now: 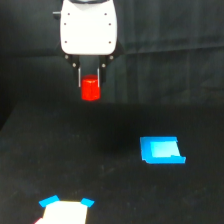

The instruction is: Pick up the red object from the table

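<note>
The red object point(90, 89) is a small bright red stubby block held between the two thin fingers of my gripper point(89, 86), well above the black table point(100, 165). The gripper hangs from the white arm head point(88, 27) at the upper middle of the exterior view. The gripper is shut on the red object, whose lower end sticks out below the fingertips.
A bright blue flat tray-like piece point(161, 150) lies on the table at the exterior view's right. A blue and white object point(64, 210) with a red edge sits at the bottom left. A dark curtain hangs behind.
</note>
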You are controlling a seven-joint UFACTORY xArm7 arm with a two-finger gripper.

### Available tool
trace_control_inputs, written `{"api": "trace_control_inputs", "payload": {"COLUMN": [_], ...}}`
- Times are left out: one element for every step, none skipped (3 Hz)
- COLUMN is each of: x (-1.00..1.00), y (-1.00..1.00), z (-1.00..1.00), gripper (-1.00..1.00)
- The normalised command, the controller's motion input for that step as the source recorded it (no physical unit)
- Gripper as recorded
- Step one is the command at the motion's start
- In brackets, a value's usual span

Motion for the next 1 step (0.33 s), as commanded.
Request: {"api": "trace_control_inputs", "payload": {"x": [-0.56], "y": [-0.38], "z": [-0.15], "gripper": [-0.75]}}
